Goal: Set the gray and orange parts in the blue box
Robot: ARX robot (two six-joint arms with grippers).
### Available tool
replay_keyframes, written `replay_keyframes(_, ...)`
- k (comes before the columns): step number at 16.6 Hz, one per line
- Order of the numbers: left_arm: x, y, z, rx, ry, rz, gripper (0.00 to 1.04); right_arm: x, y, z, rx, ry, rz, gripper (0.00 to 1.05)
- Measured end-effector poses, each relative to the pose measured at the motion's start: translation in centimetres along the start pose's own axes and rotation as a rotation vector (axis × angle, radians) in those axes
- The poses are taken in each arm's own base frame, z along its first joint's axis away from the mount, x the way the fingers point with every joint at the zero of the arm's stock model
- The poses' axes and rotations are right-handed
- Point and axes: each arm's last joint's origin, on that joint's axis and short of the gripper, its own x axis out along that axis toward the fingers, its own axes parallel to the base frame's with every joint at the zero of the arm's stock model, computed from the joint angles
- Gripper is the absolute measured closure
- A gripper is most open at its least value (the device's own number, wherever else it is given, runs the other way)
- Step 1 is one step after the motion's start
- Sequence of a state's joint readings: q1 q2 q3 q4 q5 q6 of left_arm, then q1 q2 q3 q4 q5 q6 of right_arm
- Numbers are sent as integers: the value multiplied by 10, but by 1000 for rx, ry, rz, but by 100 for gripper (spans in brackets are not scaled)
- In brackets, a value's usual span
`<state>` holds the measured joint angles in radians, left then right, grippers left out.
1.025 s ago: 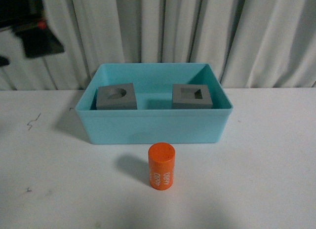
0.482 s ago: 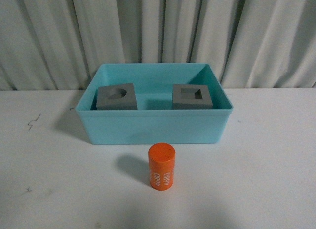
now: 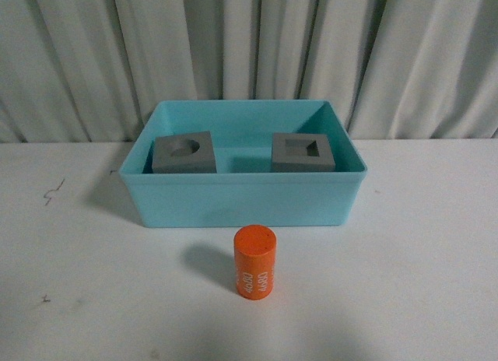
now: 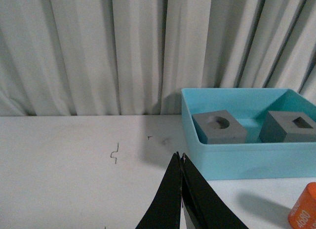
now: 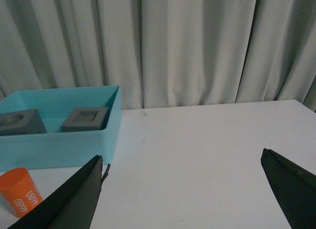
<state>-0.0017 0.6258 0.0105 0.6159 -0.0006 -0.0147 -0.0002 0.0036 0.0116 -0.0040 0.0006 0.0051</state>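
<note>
While both gray cubes [image 3: 184, 152] sit in the blue box [image 3: 233, 199], the orange cylinder [image 3: 255, 261] stands outside, ahead between my wide-spread right gripper [image 5: 181, 155] and pinched-together left gripper [image 4: 178, 157]. Approaching off-centre, I could tip it and it would roll away.

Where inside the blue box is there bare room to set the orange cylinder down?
Free: the floor between the round-hole cube and the square-hole cube, and the strip behind them along the far wall of the box. Crowded: the side walls, where each cube sits close.
</note>
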Motion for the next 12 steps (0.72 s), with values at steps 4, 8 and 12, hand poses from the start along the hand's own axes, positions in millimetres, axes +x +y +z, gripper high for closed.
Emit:
replay_keyframes(4, -9, 0, 2, 0, -1, 0, 103, 0, 0, 0, 0, 0, 0, 6)
replay_keyframes(8, -16, 0, 3, 0, -2, 0, 103, 0, 0, 0, 0, 0, 0, 6)
replay_keyframes(12, -22, 0, 4, 0, -10, 0, 103, 0, 0, 0, 0, 0, 0, 6)
